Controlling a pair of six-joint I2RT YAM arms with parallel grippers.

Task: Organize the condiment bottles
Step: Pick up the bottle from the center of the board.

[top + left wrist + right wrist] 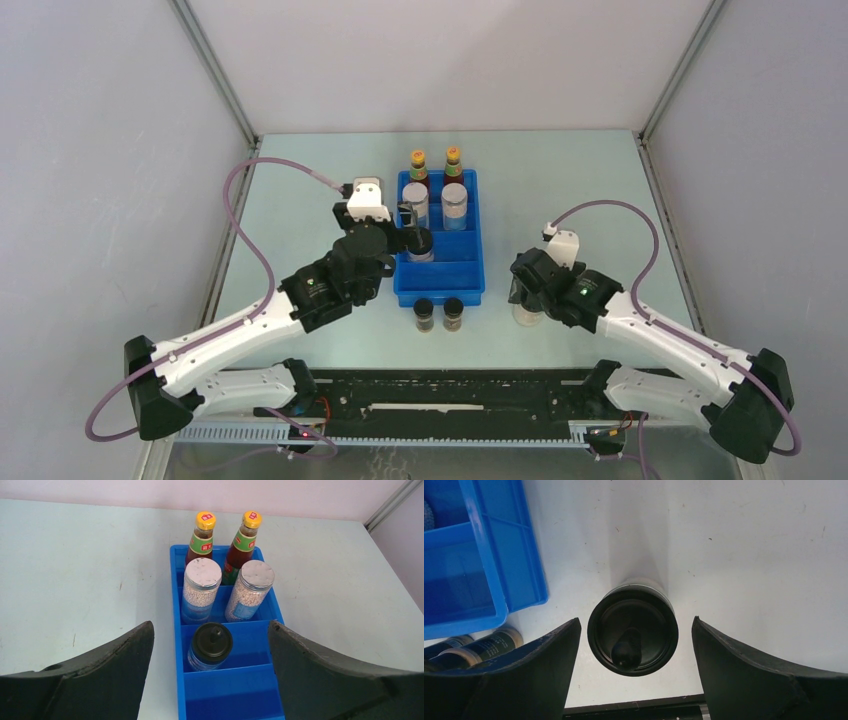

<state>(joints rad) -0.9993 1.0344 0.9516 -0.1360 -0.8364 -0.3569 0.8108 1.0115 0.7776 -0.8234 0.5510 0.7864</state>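
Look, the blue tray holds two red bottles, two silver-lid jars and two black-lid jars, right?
No: the blue tray holds only one black-lid jar, alone in its compartment in the left wrist view. The two red bottles and two silver-lid jars are right.

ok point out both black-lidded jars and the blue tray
black-lidded jar in the tray (212, 641): left wrist view, lid top
black-lidded jar on the table (633, 632): right wrist view, lid top
blue tray (230, 697): left wrist view, bare near compartment
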